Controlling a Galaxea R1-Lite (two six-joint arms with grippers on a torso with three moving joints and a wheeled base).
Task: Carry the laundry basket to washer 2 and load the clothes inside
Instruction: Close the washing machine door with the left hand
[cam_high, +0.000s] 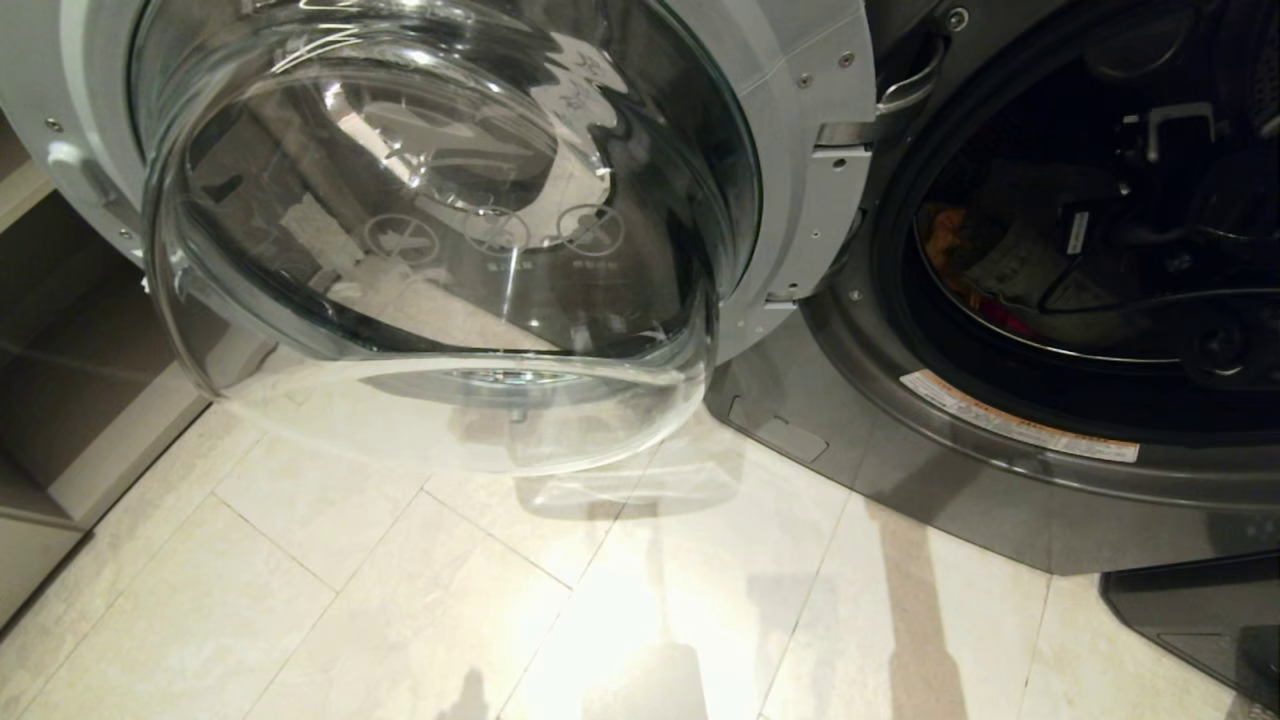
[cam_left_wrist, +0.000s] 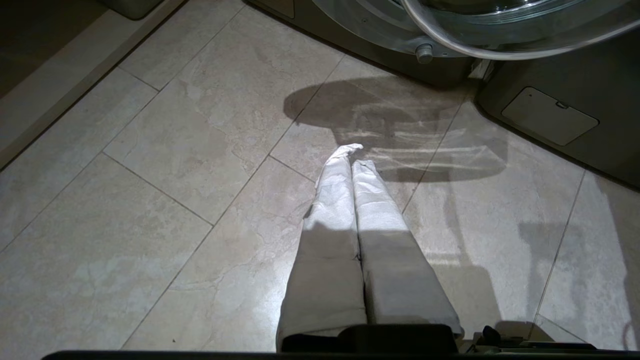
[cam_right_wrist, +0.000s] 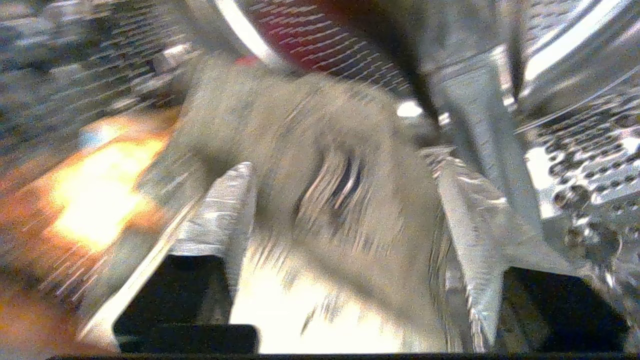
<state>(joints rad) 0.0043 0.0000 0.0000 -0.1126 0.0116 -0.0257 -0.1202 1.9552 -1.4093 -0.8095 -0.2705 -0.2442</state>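
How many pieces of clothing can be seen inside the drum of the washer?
3: a yellow-orange garment at one side, a grey garment between the right gripper's open jaws, and a pink-red garment beyond it. More may be hidden.

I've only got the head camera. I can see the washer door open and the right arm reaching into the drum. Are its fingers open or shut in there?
Observer: Open. The right wrist view shows the right gripper spread wide, with the grey garment in front of it.
Operator: Anything else in the drum?
Observer: A yellow-orange garment lies beside the grey one.
Operator: And the left arm?
Observer: The left gripper is shut, over the floor tiles near the door.
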